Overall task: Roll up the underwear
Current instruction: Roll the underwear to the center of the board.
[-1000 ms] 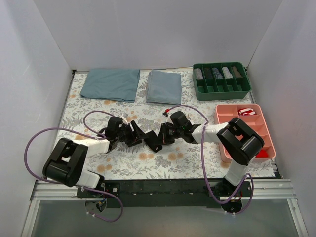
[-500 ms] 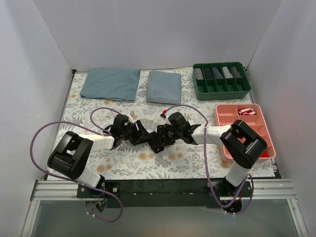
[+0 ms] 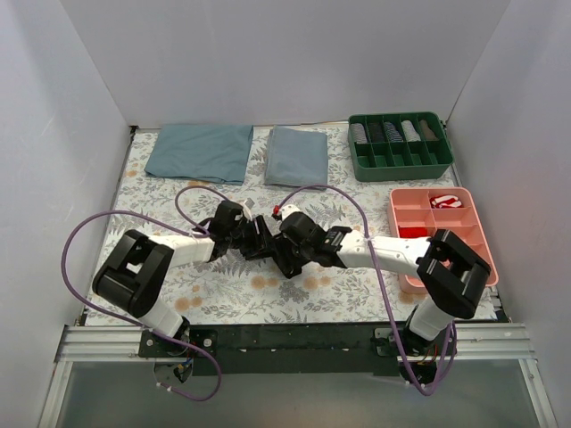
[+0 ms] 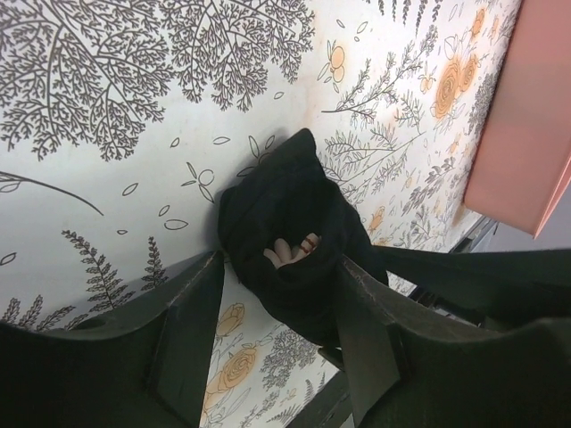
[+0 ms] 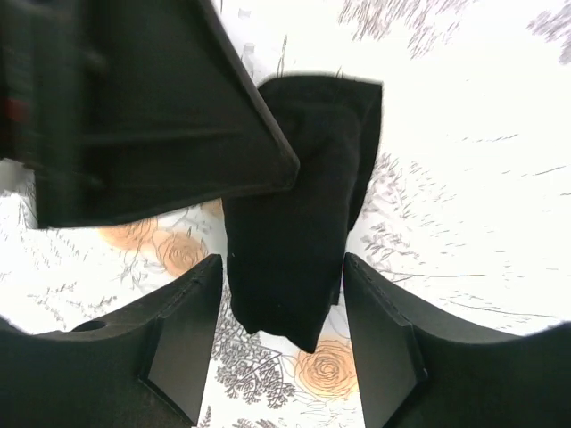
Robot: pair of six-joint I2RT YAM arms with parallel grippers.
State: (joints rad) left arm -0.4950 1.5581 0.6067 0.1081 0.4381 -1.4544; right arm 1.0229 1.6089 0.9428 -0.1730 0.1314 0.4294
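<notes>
The underwear is a tight black roll on the flowered table, with a bit of tan waistband showing at its end. In the top view it lies between the two wrists at the table's middle. My left gripper is shut on one end of the roll, both fingertips against the fabric. From the other side my right gripper straddles the underwear, open, with a thin gap at each finger. Part of the left gripper's black body fills the upper left of the right wrist view.
Two blue-grey folded cloths lie at the back. A green divided tray stands at the back right. A pink tray with small red rolls sits beside the right arm, its corner well to the right of the roll. Purple cables loop over both arms.
My right gripper has opened from shut and let go of the roll. Both wrists have shifted a little. The left gripper closed a little on the roll.
</notes>
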